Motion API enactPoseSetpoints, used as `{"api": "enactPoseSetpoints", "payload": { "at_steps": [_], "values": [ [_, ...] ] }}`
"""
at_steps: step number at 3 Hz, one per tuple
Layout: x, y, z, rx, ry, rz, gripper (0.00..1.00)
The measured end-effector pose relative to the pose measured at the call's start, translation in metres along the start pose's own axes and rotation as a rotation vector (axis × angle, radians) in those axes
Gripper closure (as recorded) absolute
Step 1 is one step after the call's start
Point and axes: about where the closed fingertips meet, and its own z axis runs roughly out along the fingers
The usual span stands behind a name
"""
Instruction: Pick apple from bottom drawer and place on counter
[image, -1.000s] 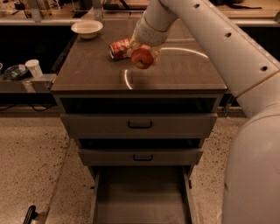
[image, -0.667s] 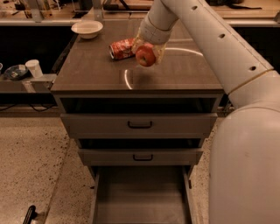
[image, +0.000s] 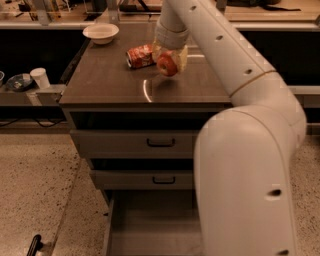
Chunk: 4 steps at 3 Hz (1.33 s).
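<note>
Counter: you see a glossy grey-brown flat counter (image: 110, 82) crossed by a pale arc of reflection.
Can: crushed red soda can (image: 140, 56).
Apple: small round red apple (image: 167, 65) with a paler patch.
Gripper: your cream two-finger gripper (image: 169, 61) clasps the apple above the counter, just beside the soda can.
Bottom drawer: grey-brown bottom drawer (image: 150, 225) with a grey base.
Bowl: white round bowl (image: 101, 33).
Floor: beige, dark-speckled floor (image: 35, 190).

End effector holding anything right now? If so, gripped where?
Yes: the end effector, above the grey-brown counter, holds the small red apple, clamped across its opposite sides.
</note>
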Motion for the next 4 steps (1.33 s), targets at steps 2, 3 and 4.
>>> {"api": "enactPoseSetpoints", "payload": {
  "at_steps": [2,3,4],
  "values": [
    [0.0007,-0.0041,0.0044,0.002,0.005,-0.004,0.38],
    [0.0007,-0.0041,0.0044,0.002,0.005,-0.004,0.15],
    [0.0007,-0.0041,0.0044,0.002,0.005,-0.004,0.00]
  ]
}}
